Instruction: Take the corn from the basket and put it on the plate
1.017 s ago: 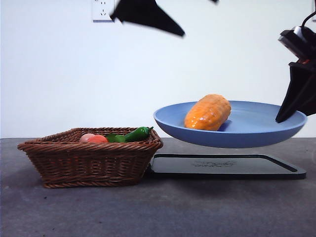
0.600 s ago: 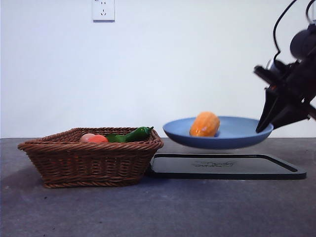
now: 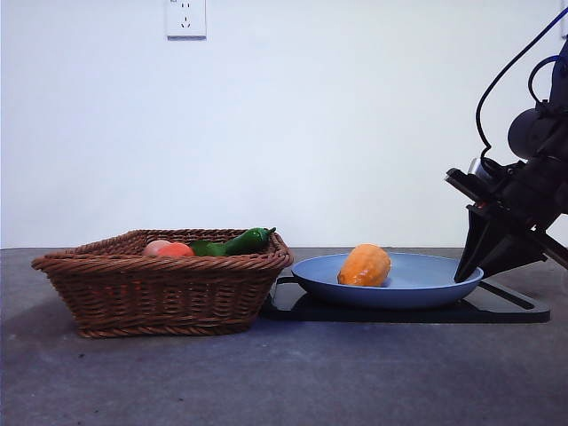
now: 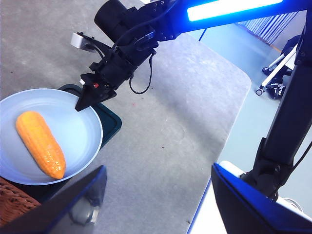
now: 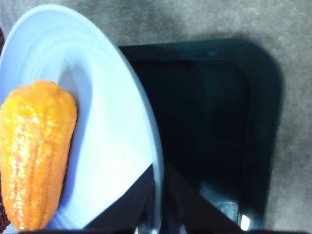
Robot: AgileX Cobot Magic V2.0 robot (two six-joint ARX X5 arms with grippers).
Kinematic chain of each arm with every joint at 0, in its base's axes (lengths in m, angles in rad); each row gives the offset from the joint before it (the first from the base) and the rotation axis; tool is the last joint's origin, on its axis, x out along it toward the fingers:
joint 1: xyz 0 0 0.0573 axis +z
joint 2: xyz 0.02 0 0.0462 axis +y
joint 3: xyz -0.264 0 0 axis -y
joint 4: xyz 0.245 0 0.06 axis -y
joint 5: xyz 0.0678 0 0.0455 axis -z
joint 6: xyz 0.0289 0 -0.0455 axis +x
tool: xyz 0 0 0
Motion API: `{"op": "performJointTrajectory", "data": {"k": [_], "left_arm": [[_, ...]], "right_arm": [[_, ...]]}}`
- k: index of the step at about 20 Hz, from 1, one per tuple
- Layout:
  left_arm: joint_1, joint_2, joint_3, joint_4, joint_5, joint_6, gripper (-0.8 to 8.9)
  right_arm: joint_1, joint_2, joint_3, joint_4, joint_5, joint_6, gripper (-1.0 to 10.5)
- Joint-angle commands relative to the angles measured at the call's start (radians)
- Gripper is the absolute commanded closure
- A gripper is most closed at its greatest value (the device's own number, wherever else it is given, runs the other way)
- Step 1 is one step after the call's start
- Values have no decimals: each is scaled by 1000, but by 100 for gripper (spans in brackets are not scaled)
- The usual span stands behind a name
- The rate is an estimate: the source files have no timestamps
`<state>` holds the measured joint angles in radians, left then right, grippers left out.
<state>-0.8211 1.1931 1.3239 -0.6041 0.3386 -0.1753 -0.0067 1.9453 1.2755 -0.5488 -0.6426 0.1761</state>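
So the corn is already lying on its side on the blue plate, and the plate looks like it's sitting on the black tray right beside the basket. The right hand is clamped on the plate's rim, one jaw above it and one under. The left hand is up high with its jaws spread, holding nothing, just waiting.

Seems to me what's left is letting go cleanly. If I were running it I'd open the jaws gently and fully before backing off, then pull out roughly level along the rim. Lift too early and the lower jaw could tip the plate and send the corn rolling. The pepper and the pinkish fruit are in the basket, well out of the way.
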Motion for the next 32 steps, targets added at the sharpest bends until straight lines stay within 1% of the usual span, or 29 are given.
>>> {"op": "performJointTrajectory", "data": {"k": [1,2,4,8,11,14,17,20,22,25,28,30,32], "left_arm": [[-6,8,28,-9,-2,0,463],[-6,8,28,-11,-2,0,463],[-6,8,28,-9,-2,0,463],[-3,8,28,-9,-2,2,463],[-3,8,28,-9,-2,3,463],[3,8,28,-9,-3,7,463],[10,8,28,-9,-3,7,463],[13,8,28,-9,-3,8,463],[22,8,28,-9,-3,8,463],[23,9,28,-11,-3,8,464],[23,9,28,-35,-3,10,468],[23,10,28,-55,-3,13,494],[23,10,27,-69,-3,23,530]], "right_arm": [[3,22,22,2,-4,-4,887],[3,22,22,2,-5,-4,822],[3,15,22,-3,-5,-4,774],[-13,-48,22,-42,-4,-10,771],[-26,-157,22,-90,-4,-26,771],[-31,-308,22,-177,-2,-89,771],[-18,-466,22,-290,22,-131,771],[21,-603,21,-414,24,-187,772],[63,-693,19,-492,51,-204,772],[143,-802,11,-556,97,-203,772],[226,-888,-18,-595,101,-202,781],[269,-945,-69,-596,101,-190,811],[296,-994,-138,-595,101,-183,814]]}}
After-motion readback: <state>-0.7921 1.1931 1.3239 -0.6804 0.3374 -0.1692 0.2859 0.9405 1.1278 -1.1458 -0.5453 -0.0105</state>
